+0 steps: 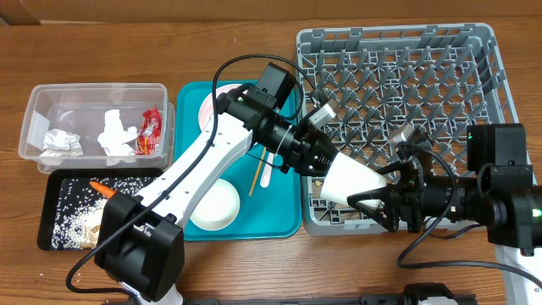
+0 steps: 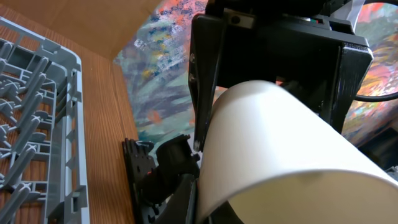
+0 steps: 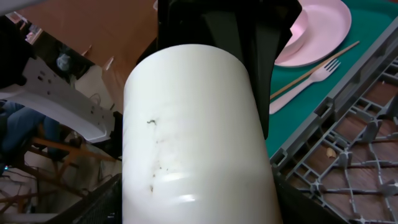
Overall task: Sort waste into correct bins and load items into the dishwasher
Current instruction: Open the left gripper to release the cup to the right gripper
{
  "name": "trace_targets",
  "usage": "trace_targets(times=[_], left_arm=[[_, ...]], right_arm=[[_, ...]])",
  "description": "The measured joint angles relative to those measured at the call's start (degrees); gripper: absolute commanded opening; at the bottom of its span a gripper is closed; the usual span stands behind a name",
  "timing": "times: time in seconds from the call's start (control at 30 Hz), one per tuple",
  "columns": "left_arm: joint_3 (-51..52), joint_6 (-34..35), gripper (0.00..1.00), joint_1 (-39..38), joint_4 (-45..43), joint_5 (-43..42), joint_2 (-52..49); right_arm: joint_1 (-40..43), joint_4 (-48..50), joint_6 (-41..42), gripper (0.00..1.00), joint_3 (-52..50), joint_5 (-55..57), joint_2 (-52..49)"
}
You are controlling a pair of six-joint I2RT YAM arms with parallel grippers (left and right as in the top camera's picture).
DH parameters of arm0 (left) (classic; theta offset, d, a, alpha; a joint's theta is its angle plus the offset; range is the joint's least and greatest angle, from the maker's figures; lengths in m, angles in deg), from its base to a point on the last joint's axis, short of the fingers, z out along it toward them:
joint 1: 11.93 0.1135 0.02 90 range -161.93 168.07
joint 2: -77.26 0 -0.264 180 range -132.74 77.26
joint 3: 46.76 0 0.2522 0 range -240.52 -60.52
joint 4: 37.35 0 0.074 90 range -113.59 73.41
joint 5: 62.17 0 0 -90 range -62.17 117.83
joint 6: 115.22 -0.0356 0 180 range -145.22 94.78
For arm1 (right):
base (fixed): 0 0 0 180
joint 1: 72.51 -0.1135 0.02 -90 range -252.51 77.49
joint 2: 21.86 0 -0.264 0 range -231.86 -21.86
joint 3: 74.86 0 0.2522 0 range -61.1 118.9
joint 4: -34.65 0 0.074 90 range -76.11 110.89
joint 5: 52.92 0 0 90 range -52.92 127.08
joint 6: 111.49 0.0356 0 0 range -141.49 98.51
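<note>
You are, as I read it, working on the loading step, passing the small white cup (image 1: 351,180) from one arm to the other above the dishwasher, and the next move is calling for the receiving jaws to be seated firmly before the giving ones let go, since the cup's smooth wall is likely to slip in a half grip. Your left gripper (image 1: 326,169) is clamping tight on one end of the cup and carrying it clear of everything beneath. Straight ahead of those fingers your right gripper (image 1: 371,191) is meeting it head-on, its jaws standing partly spread, one on each side of the cup's other end; I cannot tell whether they are pressing on the wall or only flanking it. Directly below the two grippers a corner of the grey dishwasher (image 1: 394,34) is lying, its peg grid spreading away beyond the cup. Behind your left wrist the teal tray (image 1: 284,224) is carrying the pink plate (image 3: 323,28), the fork (image 3: 311,78), the chopstick (image 3: 323,61) and a white bowl (image 1: 213,203), all waiting to be loaded. Farther back along that arm, the clear tub (image 1: 34,127) and the black tray (image 1: 47,212) are holding waste
</note>
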Motion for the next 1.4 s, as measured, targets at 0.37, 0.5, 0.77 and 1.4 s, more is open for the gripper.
trace_targets(times=[0.37,0.5,0.77,1.4], left_arm=[[-0.04,0.0,0.06,0.13,0.9,0.13,0.0],[-0.09,0.0,0.09,0.15,1.05,0.44,0.0],[-0.09,1.29,0.2,3.43,1.73,0.61,0.0],[-0.11,5.01,0.36,5.03,2.43,6.19,0.0]], right_arm=[[-0.04,2.16,0.04,0.59,0.0,-0.39,0.04],[-0.04,2.75,0.04,0.59,0.0,-0.39,0.04],[-0.02,3.76,0.0,0.59,0.0,1.16,0.04],[0.02,5.95,3.15,0.51,0.0,7.41,0.0]])
